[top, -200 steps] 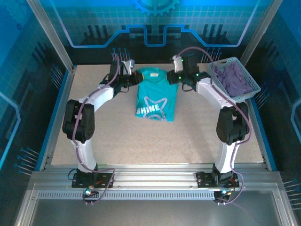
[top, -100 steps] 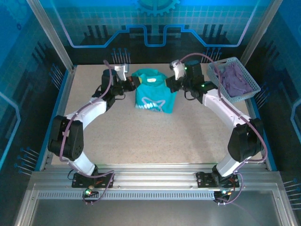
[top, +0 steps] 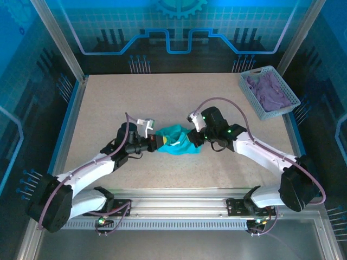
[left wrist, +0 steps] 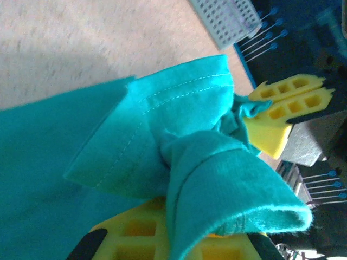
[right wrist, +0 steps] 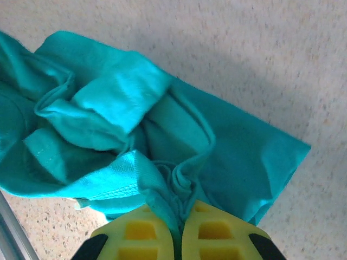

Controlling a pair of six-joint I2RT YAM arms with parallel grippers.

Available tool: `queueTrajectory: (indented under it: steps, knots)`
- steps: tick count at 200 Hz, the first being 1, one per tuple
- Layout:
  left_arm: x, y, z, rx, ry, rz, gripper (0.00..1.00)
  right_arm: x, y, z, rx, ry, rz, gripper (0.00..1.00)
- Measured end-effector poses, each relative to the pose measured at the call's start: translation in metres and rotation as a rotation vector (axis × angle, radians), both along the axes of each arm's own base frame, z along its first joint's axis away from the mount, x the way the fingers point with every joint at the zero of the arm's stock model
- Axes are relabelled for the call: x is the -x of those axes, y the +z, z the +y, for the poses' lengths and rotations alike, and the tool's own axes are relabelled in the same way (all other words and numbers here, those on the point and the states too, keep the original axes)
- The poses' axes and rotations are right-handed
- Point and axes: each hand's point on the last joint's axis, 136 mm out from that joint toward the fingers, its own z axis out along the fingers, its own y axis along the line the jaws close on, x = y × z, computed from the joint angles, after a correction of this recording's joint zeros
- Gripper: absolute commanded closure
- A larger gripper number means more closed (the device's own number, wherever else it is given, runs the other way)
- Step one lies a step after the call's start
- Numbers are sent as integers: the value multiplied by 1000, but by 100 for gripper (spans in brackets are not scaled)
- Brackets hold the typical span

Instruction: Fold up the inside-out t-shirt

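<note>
The worktop carries the t-shirt near its front middle, bunched between both arms. Each grips one side, probably to draw the cloth over itself for a fold. The left pincer is clamped on a stitched hem, and the right pincer is clamped on a gathered fold. The print is buried in the bunch, the white tag shows, and I cannot tell which edges are held.

Speckled beige table, blue-lit panel walls behind.

No legible text (t-shirt crumpled)
</note>
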Motion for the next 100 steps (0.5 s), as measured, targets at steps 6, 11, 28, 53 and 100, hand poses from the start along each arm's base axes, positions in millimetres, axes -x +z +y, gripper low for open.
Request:
queueTrajectory:
  steps: [6,11,28,53,100]
  knots:
    - [1,-7,3,-15,15,22,100,1,-5,-1,9,-3,13,100]
    - [1,-11,5,-25,23,37,100,1,-9,-2,16,-7,24,100]
    - [0,-23,10,-58,56,71,100,-1,-19,-2,39,-17,43,100]
    - [-4,-43,18,-103,105,132,100,-11,-30,1,75,-27,70,100]
    - [-24,-81,52,-164,243,244,97,-51,-52,21,157,-19,93,99]
